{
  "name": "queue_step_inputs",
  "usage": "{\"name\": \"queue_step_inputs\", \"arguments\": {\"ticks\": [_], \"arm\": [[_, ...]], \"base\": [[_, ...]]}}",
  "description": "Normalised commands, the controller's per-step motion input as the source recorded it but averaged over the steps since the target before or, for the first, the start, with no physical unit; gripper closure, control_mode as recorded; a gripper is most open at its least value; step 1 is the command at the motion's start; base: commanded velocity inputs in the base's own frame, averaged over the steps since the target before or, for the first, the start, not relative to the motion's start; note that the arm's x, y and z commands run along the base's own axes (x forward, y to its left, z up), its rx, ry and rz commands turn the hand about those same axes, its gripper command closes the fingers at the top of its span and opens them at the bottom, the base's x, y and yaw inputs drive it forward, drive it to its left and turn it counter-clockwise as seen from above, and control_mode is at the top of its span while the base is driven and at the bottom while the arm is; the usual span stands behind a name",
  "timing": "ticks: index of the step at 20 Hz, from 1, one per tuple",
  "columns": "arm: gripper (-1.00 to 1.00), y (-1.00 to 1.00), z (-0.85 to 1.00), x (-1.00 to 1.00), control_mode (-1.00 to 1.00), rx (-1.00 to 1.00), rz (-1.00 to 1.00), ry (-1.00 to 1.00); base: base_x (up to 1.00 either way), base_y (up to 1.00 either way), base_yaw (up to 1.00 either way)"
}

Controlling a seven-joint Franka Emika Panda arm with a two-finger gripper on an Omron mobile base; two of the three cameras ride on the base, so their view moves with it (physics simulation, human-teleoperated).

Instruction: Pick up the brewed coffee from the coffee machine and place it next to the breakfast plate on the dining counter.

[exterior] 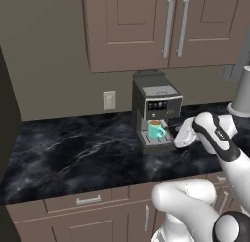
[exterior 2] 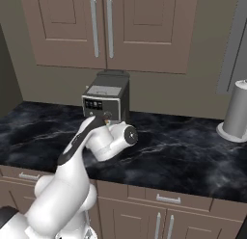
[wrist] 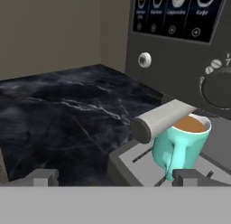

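Hand view: the gripper (wrist: 115, 177) is seen spread wide, nothing held, its tips low in front of the coffee machine (wrist: 180, 60). The teal mug (wrist: 180, 144) of brewed coffee is seated on the drip tray (wrist: 135, 162), handle turned toward the camera, beneath a grey spout. In the left base view, the arm (exterior: 215, 138) is bent forward, wrist levelled at the mug (exterior: 156, 130) from its right.
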Motion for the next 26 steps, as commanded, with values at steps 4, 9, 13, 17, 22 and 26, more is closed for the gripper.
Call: {"name": "queue_step_inputs", "arguments": {"ticks": [4, 9, 13, 17, 22, 26], "arm": [[-1.0, 0.04, -0.01, 0.2, -1.0, 0.06, 0.0, 0.0], [-1.0, 0.0, -0.16, 0.22, -1.0, 0.02, 0.0, 0.0], [-1.0, 0.0, -0.27, 0.16, -1.0, 0.0, 0.0, 0.0], [-1.0, 0.0, -0.18, 0.19, -1.0, 0.01, 0.0, 0.0], [-1.0, 0.0, -0.1, 0.14, -1.0, 0.0, 0.0, -0.01], [-1.0, 0.0, -0.03, 0.18, -1.0, 0.02, 0.0, 0.0]], "base": [[0.0, 0.0, 0.0], [0.0, 0.0, 0.0], [0.0, 0.0, 0.0], [0.0, 0.0, 0.0], [0.0, 0.0, 0.0], [0.0, 0.0, 0.0]]}}
